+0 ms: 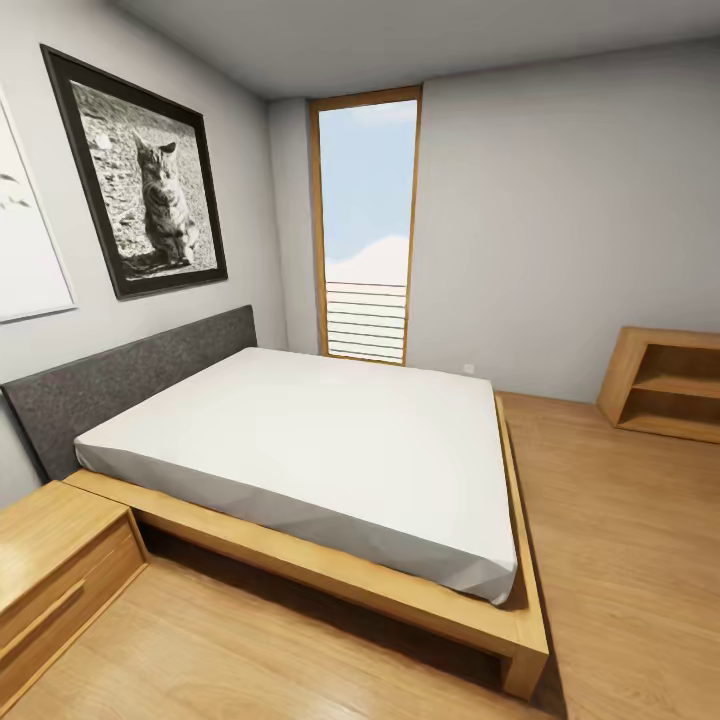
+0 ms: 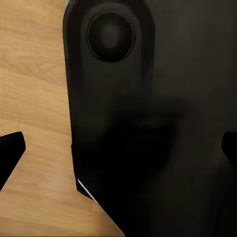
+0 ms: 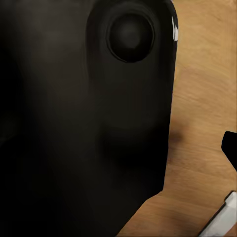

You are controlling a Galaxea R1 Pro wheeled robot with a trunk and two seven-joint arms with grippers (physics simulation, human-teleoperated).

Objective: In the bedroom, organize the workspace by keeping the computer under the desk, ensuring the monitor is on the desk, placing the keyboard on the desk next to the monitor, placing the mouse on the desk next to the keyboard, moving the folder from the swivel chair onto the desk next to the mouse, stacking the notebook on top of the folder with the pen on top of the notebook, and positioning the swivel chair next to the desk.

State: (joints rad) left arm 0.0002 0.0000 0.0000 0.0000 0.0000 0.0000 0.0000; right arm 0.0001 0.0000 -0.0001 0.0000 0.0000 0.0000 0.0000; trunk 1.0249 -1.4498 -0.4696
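1. Near: both wrist views look down at the wood floor (image 2: 34,98) past a dark robot body panel (image 2: 148,123). Left pincer (image 2: 118,150): fingertips at opposite frame edges, spread, holding nothing. Right pincer: one tip (image 3: 230,148) visible; spread or closed, cannot tell.
2. Near left: nightstand (image 1: 55,565).
3. Mid: bed (image 1: 310,450), long axis running near-right to far-left.
4. Far: window (image 1: 367,225); low shelf (image 1: 665,385) far right.
5. Task items (desk, chair, folder etc.): not in frame. Direction from either pincer and nearer arm undetermined; likely needs base turn first.

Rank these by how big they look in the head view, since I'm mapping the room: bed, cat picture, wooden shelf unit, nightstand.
1. bed
2. cat picture
3. nightstand and wooden shelf unit: unranked, both cropped by the frame, and the nightstand sits nearer the camera.
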